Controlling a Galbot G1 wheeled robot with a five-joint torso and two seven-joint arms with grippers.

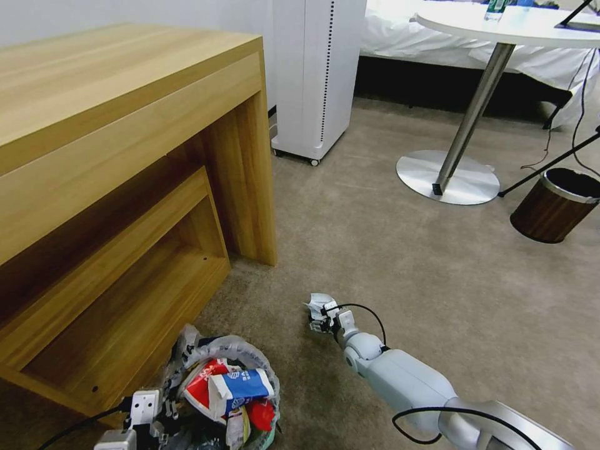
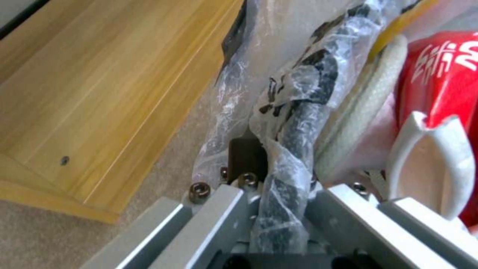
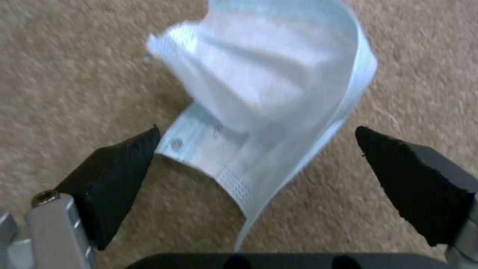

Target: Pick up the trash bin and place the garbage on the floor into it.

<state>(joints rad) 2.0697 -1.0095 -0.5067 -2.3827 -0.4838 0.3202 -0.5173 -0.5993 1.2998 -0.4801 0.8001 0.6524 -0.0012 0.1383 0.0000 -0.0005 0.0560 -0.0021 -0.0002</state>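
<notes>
While left gripper (image 2: 279, 209) pinches bag-lined dark round trash bin (image 1: 250, 356) rim, right gripper (image 3: 259, 164), wide open, empty, straddles crumpled light-blue face mask (image 3: 269, 93) on beige carpet (image 1: 437, 262); next: close jaws.

Left hand (image 2: 279, 209) clamped low; right hand (image 3: 256, 164) outstretched, fingers spread.

one lined trash bin (image 1: 240, 350), one crumpled light-blue face mask (image 1: 320, 304), one brown wood-grain bin (image 1: 553, 206), one round table (image 1: 519, 25)
</notes>
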